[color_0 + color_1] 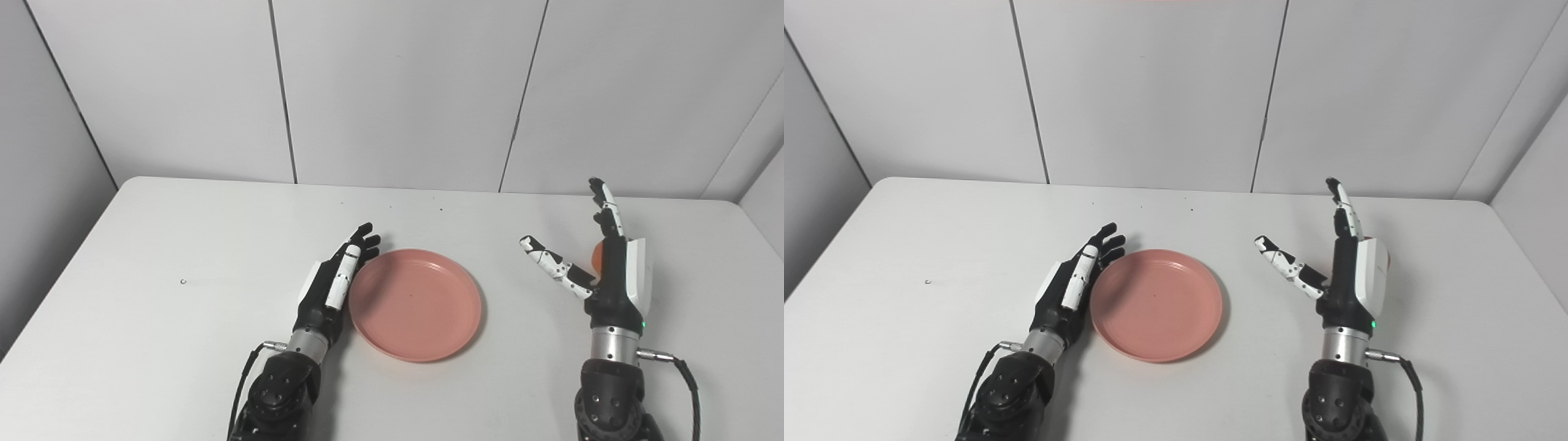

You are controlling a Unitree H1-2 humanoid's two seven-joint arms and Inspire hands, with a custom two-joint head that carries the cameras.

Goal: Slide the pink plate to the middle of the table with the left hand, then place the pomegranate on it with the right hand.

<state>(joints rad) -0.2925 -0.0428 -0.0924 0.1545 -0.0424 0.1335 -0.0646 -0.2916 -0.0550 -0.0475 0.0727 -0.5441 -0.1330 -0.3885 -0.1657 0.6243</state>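
You are resting the left robot hand edge-on against the left rim of the plate, fingers straight and together, holding nothing; that flat side contact suits pushing rather than gripping. The plate is lying flat near the middle of the worktop, so the slide is looking close to done or done. You are holding the right robot hand upright, fingers extended and thumb spread wide, empty, well apart from the plate. The pomegranate is sitting just behind that palm, showing only as an orange sliver; whether the hand is touching it cannot be told. The wide spread is likely preparing a wrap-around grasp.
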